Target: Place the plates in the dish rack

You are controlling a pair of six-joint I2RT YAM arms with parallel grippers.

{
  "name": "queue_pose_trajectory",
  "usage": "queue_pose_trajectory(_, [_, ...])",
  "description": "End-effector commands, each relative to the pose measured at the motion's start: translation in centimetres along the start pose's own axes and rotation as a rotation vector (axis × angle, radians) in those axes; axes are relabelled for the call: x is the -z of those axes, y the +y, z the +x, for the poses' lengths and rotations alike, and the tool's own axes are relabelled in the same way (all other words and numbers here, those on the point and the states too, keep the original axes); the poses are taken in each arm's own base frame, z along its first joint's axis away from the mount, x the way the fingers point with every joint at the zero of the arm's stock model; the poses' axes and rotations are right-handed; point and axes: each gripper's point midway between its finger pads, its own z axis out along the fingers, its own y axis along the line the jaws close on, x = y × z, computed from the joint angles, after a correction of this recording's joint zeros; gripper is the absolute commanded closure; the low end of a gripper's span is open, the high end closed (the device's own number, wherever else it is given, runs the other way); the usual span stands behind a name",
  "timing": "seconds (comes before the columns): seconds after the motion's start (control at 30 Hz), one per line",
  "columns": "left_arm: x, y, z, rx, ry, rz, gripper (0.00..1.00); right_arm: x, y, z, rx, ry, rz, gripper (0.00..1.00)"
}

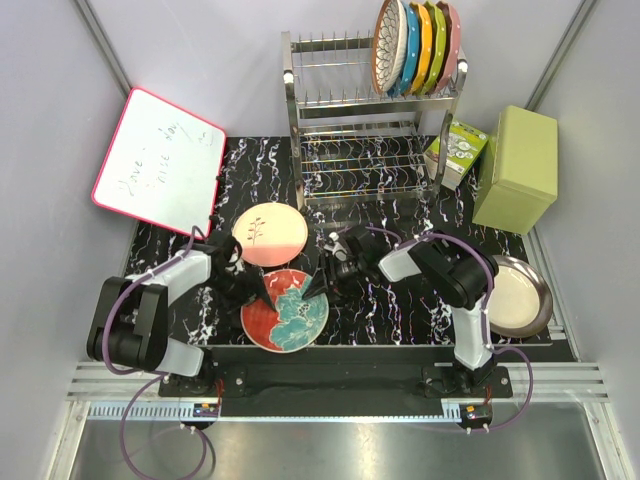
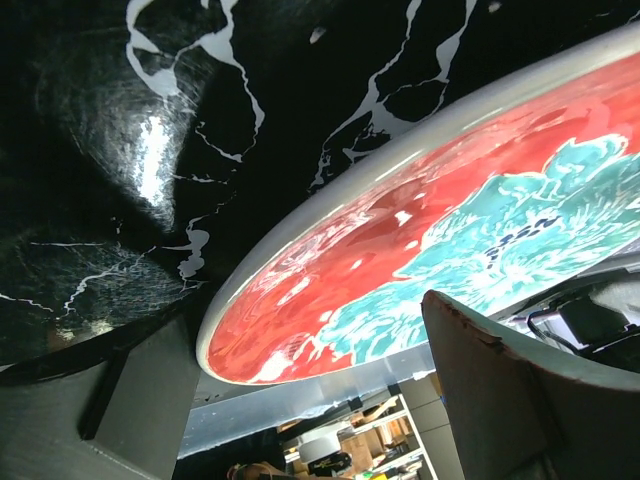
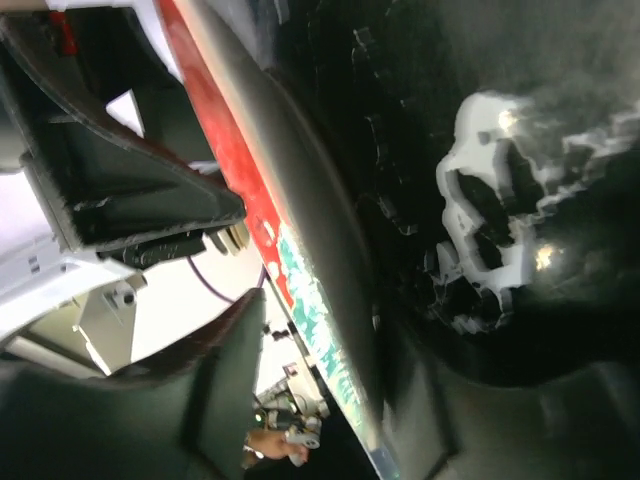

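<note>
The red plate with a teal flower lies at the mat's front edge. My left gripper is at its upper left rim and my right gripper at its upper right rim. In the left wrist view the plate reaches between my open fingers. In the right wrist view its rim stands between my open fingers, with a gap on the face side. The pink-and-cream sprig plate lies behind. The cream dark-rimmed plate lies at the right. The brown-rimmed floral plate stands in the dish rack.
Blue, orange, green and pink plates stand beside the floral one on the rack's top tier. A red-framed whiteboard leans at the left. A green box and a small carton stand right of the rack.
</note>
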Motion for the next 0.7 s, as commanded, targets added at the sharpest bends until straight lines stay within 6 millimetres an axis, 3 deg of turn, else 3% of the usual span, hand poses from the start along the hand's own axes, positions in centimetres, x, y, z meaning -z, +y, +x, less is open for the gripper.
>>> queue_pose_trajectory(0.0, [-0.5, -3.3, -2.0, -0.053, -0.059, 0.133, 0.09, -1.6, -0.3, 1.4, -0.004, 0.033, -0.007, 0.5])
queue_pose_trajectory(0.17, [-0.5, -3.6, -2.2, -0.071, -0.075, 0.143, 0.09, -1.2, -0.4, 1.4, 0.025, 0.02, 0.033, 0.61])
queue_pose_trajectory(0.27, [-0.5, -3.6, -2.4, -0.086, -0.084, 0.143, 0.09, -1.0, -0.6, 1.3, 0.033, 0.015, 0.063, 0.74])
queue_pose_trajectory(0.3, [-0.5, -3.5, -2.6, -0.095, -0.095, 0.135, 0.09, -0.8, -0.1, 1.1, 0.047, 0.01, 0.066, 0.85])
queue_pose_trajectory(0.37, [-0.2, -3.8, -2.8, -0.109, -0.107, 0.142, 0.08, -0.5, -0.2, 1.1, 0.069, 0.003, 0.101, 0.93])
queue_pose_trajectory(0.4, [0.2, -4.2, -3.2, -0.129, -0.124, 0.15, 0.07, -0.1, 0.8, 0.9, 0.1, -0.012, 0.095, 1.0])
queue_pose_trajectory(0.47, [0.9, -4.8, -3.6, -0.174, -0.152, 0.161, 0.07, 0.6, 1.1, 0.6, 0.142, -0.039, 0.127, 1.0])
queue_pose_trajectory(0.5, [1.7, -5.2, -4.6, -0.222, -0.198, 0.152, 0.06, 1.3, 2.8, 0.1, 0.185, -0.065, 0.109, 1.0])
queue_pose_trajectory(0.57, [3.6, -5.5, -5.6, -0.27, -0.253, 0.141, 0.03, 2.6, 2.7, -0.4, 0.231, -0.093, 0.18, 1.0])
queue_pose_trajectory(0.6, [6.0, -6.7, -7.4, -0.356, -0.338, 0.143, 0.02, 3.8, 4.5, -1.1, 0.33, -0.123, 0.186, 1.0])
queue_pose_trajectory(0.63, [8.3, -7.4, -8.3, -0.401, -0.409, 0.143, 0.01, 5.2, 3.7, -1.2, 0.317, -0.138, 0.256, 1.0])
queue_pose_trajectory(0.67, [10.4, -7.5, -9.4, -0.426, -0.473, 0.129, 0.01, 6.1, 4.2, -1.4, 0.351, -0.154, 0.281, 1.0])
